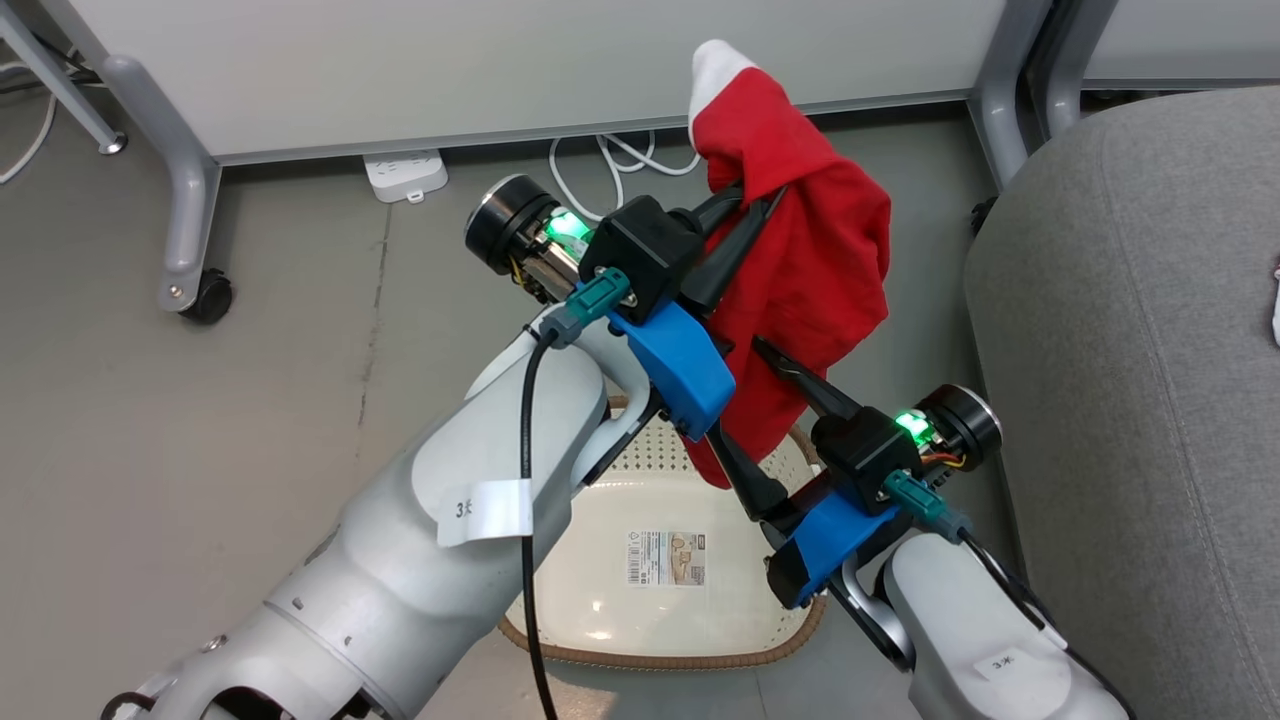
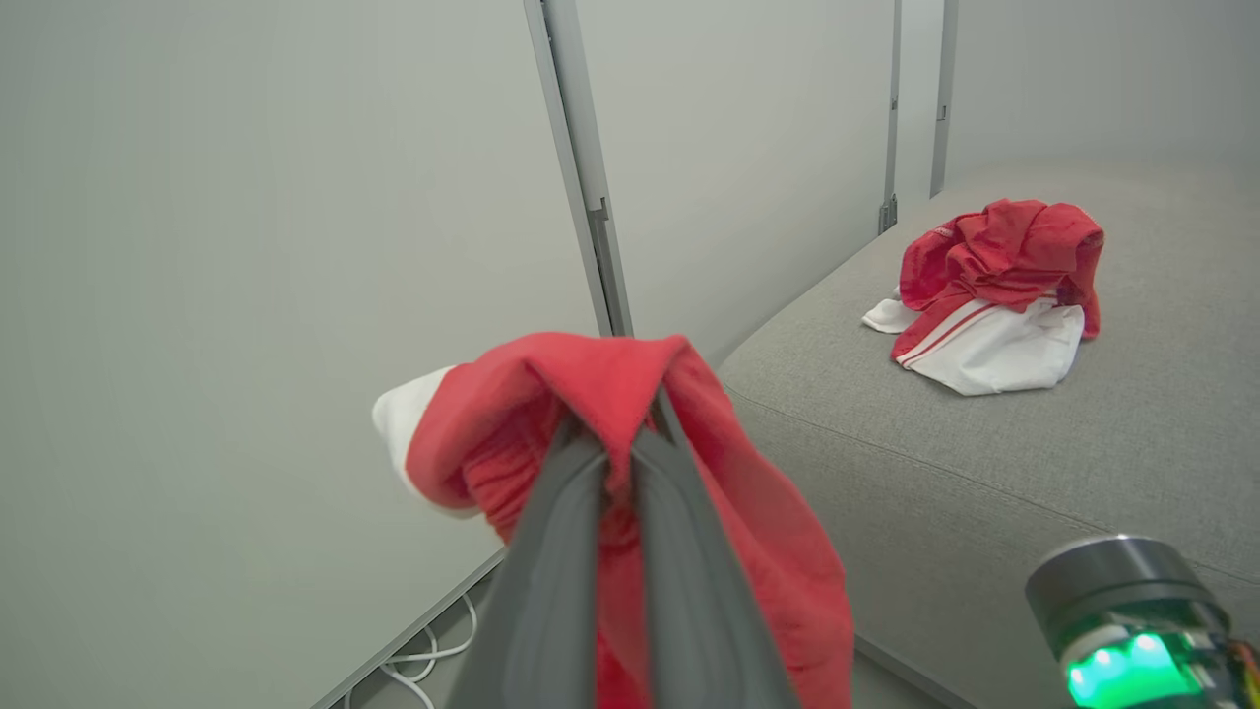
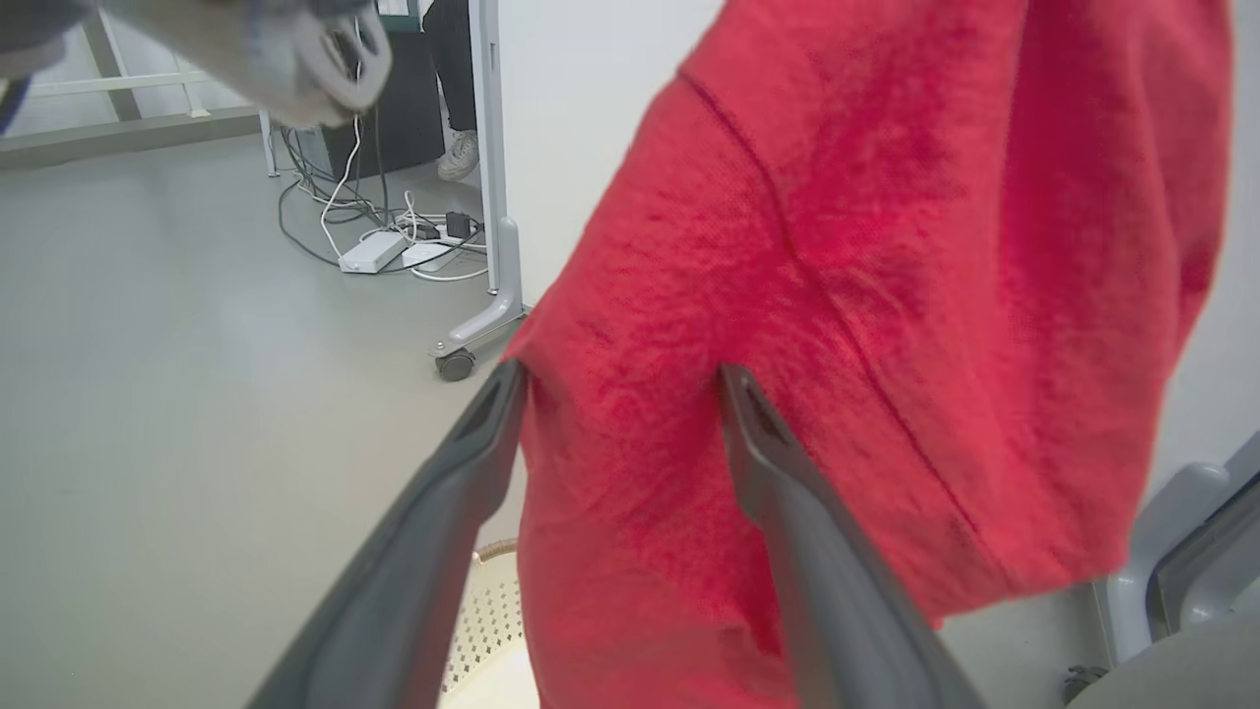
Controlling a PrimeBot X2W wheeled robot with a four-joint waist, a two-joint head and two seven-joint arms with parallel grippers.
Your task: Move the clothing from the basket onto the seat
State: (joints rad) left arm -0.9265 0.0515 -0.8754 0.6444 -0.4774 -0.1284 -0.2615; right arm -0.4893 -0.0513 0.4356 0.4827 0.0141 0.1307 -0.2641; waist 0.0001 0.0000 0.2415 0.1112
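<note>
While left gripper [image 2: 630, 433] pinches red garment [image 1: 820, 270] | right gripper [image 3: 620, 374] spread, garment between fingers [image 3: 817, 551]

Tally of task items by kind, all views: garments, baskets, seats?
Garments: 2 (held garment in left gripper; second garment lying on seat)
Basket: 1
Seat: 1
Total: 4
</note>
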